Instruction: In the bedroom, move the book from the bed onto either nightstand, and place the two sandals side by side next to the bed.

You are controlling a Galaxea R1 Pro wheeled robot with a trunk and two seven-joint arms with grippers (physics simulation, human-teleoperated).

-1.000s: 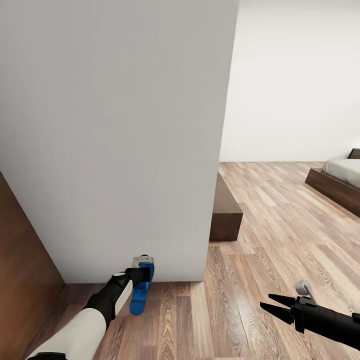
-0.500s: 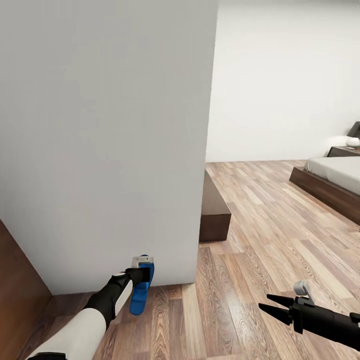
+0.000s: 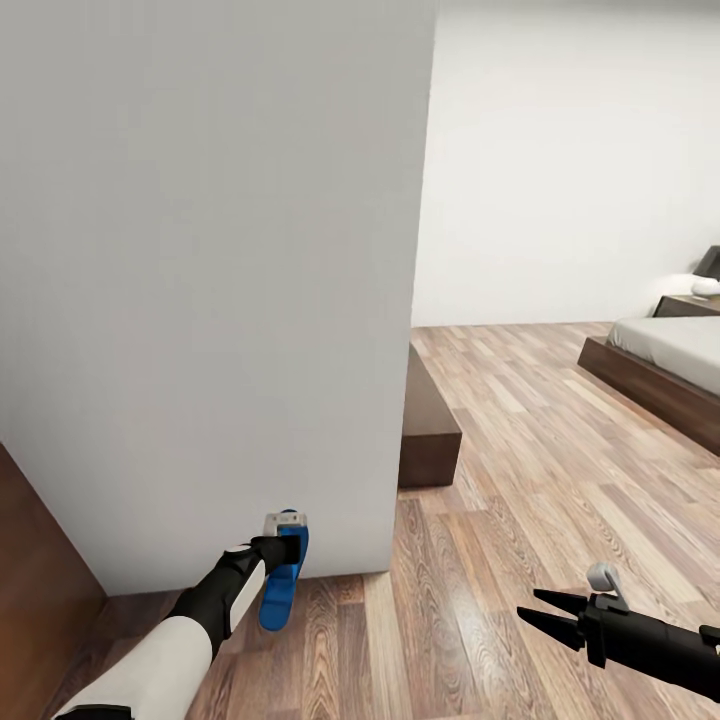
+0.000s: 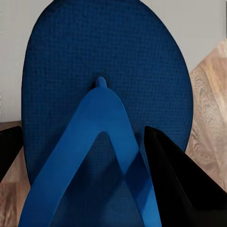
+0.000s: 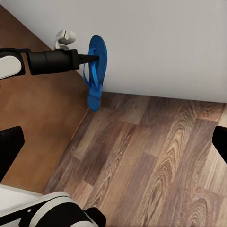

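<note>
My left gripper point(image 3: 291, 548) is shut on one bright blue sandal point(image 3: 281, 583), which hangs toe-up just above the wood floor close to a white wall. In the left wrist view the sandal point(image 4: 104, 94) lies between the black fingers point(image 4: 177, 182). The right wrist view sees the same sandal point(image 5: 96, 71) at the tip of my left gripper point(image 5: 92, 58). My right gripper point(image 3: 531, 608) hovers open and empty over the floor at the lower right. The bed point(image 3: 668, 350) and a nightstand point(image 3: 688, 305) stand far off at the right. The book and the other sandal are out of view.
A white wall corner point(image 3: 220, 280) stands right in front of me. Behind it a low dark-brown bench point(image 3: 428, 415) runs along the wall. A brown wood panel point(image 3: 40, 540) is at the far left. Wood-plank floor point(image 3: 540, 440) stretches toward the bed.
The whole view has shifted: the wall corner slid left, and more of the bed plus the nightstand came in. Both arms hold the same pose, sandal still gripped.
</note>
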